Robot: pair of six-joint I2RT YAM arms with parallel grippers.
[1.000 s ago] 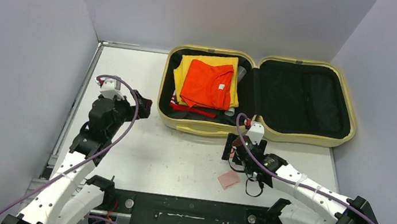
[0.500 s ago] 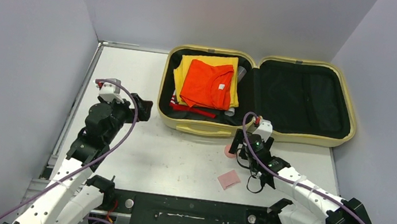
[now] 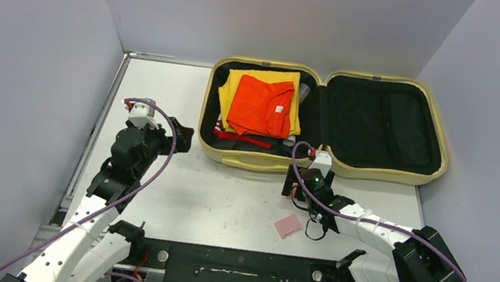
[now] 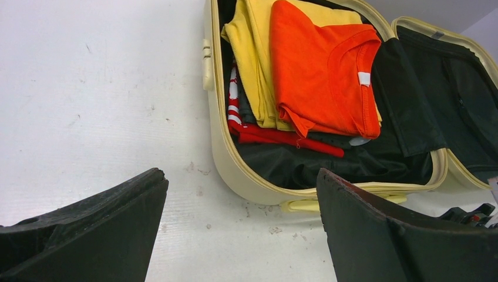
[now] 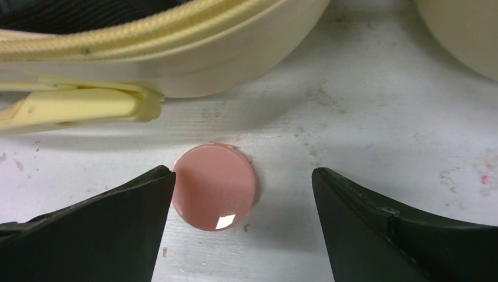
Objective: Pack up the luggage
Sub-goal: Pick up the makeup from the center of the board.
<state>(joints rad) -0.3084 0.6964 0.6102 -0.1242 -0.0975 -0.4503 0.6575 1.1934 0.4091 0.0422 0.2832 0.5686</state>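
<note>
**Luggage** point(image 3: 253, 161): lies open at the far side of the table point(image 3: 225, 196), both halves lining-up. Its left half holds an orange shirt point(image 3: 262, 106) on top of a yellow shirt point(image 3: 228, 88). Its right half shows only black lining.

**Disc** point(image 5: 214, 188): pink, round and glossy. It sits on the table just in front of the luggage's near rim, beside the handle point(image 5: 76, 106).

**Pad** point(image 3: 287, 226): pink and square, on the table farther out from the luggage than the disc.

**My right gripper** point(image 5: 242, 175): released, jaws wide, low over the table and straddling the disc. It holds nothing. The disc sits off-centre, hard by one finger; I cannot tell whether they touch.

**My left gripper** point(image 4: 241, 176): released and empty, off the luggage's left front corner.

**Risks, as I judge them:**
- If I close off-centre, the nearer finger may shove the thin, slick disc so that it tips, squirts free or slides under the luggage's rim.
- My fingertips may scrape the table.
- As I lift toward the luggage, I may clip its handle or rim.
</note>
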